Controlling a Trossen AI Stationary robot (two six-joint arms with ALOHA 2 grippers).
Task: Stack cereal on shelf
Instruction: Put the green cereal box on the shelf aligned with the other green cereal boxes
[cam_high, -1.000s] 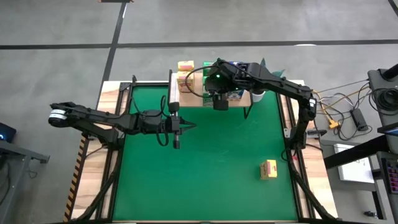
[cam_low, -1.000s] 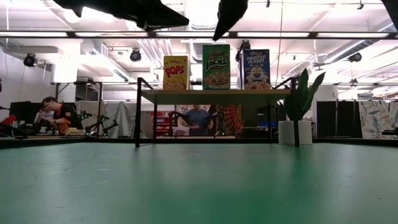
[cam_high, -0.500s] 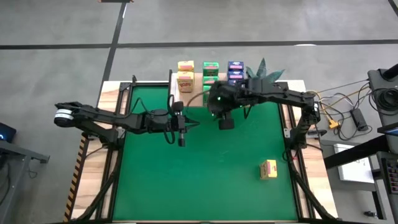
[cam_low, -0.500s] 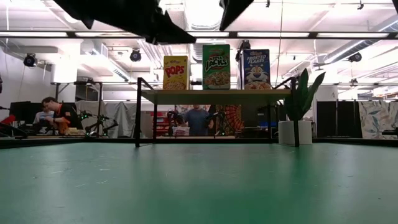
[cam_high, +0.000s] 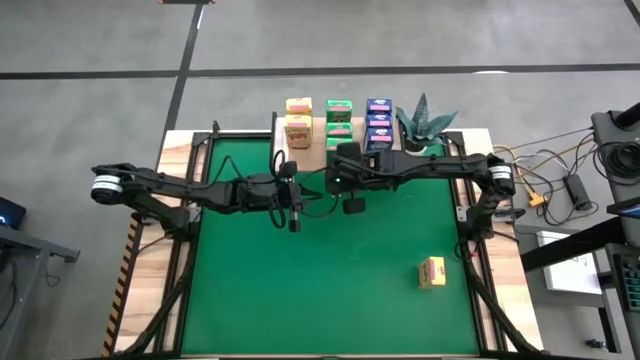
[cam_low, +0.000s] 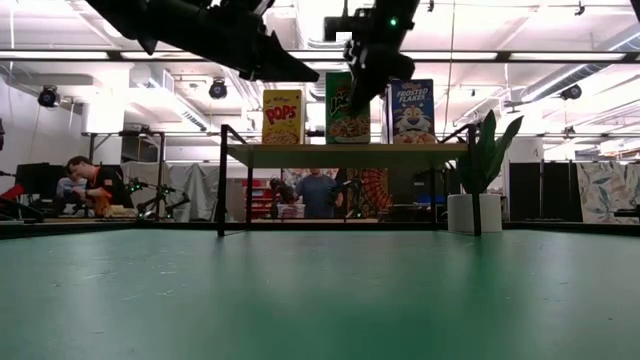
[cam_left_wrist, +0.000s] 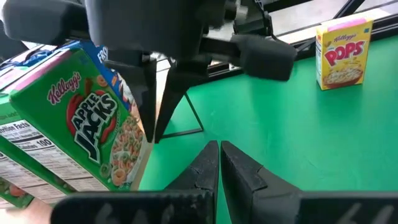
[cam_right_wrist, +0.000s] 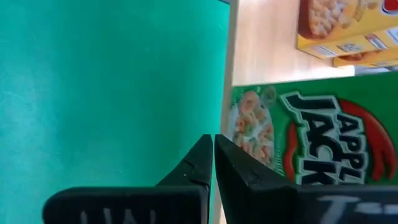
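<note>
The right gripper (cam_high: 352, 205) is hovering empty in front of the shelf (cam_low: 340, 150), fingers pressed together, as are the left gripper's (cam_high: 294, 224). Cereal boxes (cam_high: 339, 112) are standing on the shelf; one yellow box (cam_high: 431, 271) is standing on the green mat (cam_high: 330, 290).

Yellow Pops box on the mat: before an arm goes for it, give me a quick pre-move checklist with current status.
1. Yellow Pops box alone on the green mat, nothing around it: ok.
2. Right gripper shut and empty, over the mat in front of the shelf: ok.
3. Left gripper shut and empty, mid-mat: ok.
4. Free place for it in the yellow row: cannot tell.
5. Plant beside the shelf, clear of both arms: ok.
</note>
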